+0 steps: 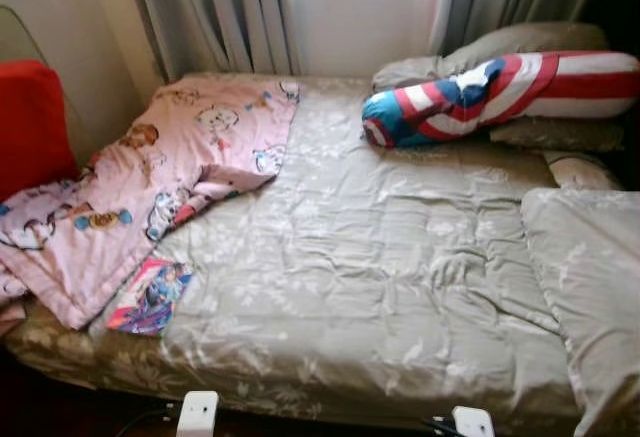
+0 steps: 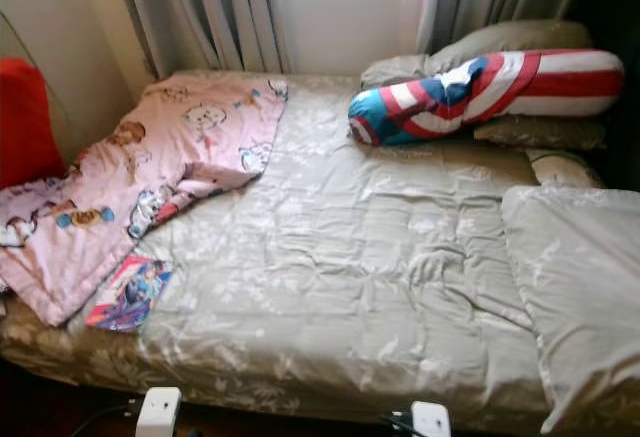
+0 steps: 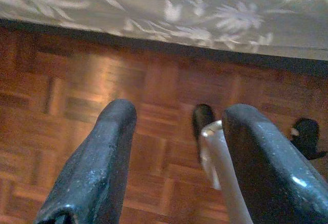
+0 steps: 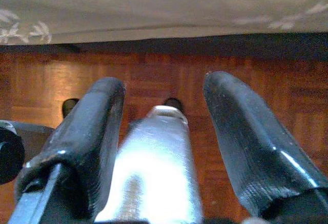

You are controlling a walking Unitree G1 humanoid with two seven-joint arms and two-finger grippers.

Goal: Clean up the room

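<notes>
You stand at the side of the bed (image 1: 380, 287) with nothing in hand, so I judge the step to be sizing up the mess and choosing a first item; the left gripper (image 3: 174, 152) and the right gripper (image 4: 164, 131) both hang high over the floor (image 3: 77, 90) by the bed's edge, fingers spread apart and empty.

The pink blanket (image 1: 150, 177) lies crumpled over the bed's left part, one corner folded back, its long axis running from the near left edge up toward the curtains (image 1: 215, 12); a book (image 1: 150, 295) lies flat just beside its near hem, tilted, its long side pointing toward the bed's far right.

The bolster (image 1: 500, 95) lies across the far right, near the pillows (image 1: 520, 42), rounded end pointing left.

Your next move likely calls for extending the left arm toward the book or blanket; expect the cloth to sag and drag.
</notes>
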